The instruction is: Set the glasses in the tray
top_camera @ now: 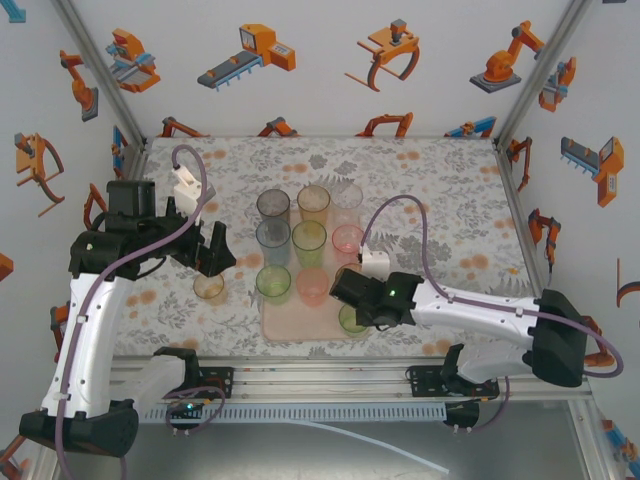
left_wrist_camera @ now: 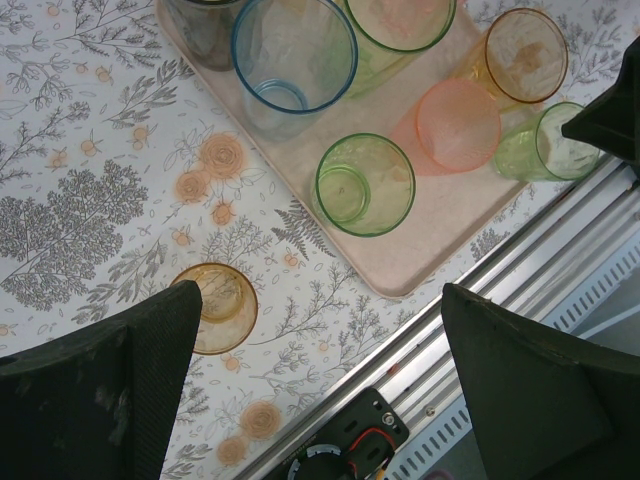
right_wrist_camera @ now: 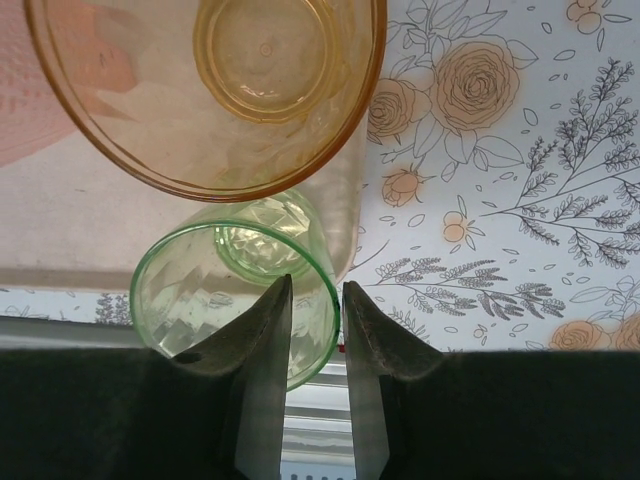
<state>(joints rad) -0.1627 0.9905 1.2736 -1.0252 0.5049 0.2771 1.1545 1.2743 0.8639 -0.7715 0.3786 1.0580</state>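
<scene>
Right pincer point(right_wrist_camera: 315, 290): fingers a narrow gap apart, one inside and one outside the rim of a green glass point(right_wrist_camera: 235, 300). Cannot tell whether clamping the wall or merely straddling it. Green glass at the near right corner of the tray point(right_wrist_camera: 90, 235), just beside an amber glass point(right_wrist_camera: 200, 90) further in.

Left pincer point(left_wrist_camera: 320, 290): spread wide, pinching nothing, hovering over the bench point(left_wrist_camera: 90, 200) left of the tray. Beneath it, off the tray and apart from its edge: a second amber glass point(left_wrist_camera: 212, 305), upright on the bench, partly hidden by one finger.

Further out, on the tray: other glasses point(top_camera: 309, 240) in rows of three, in grey, amber, clear, blue, green and pink.
</scene>
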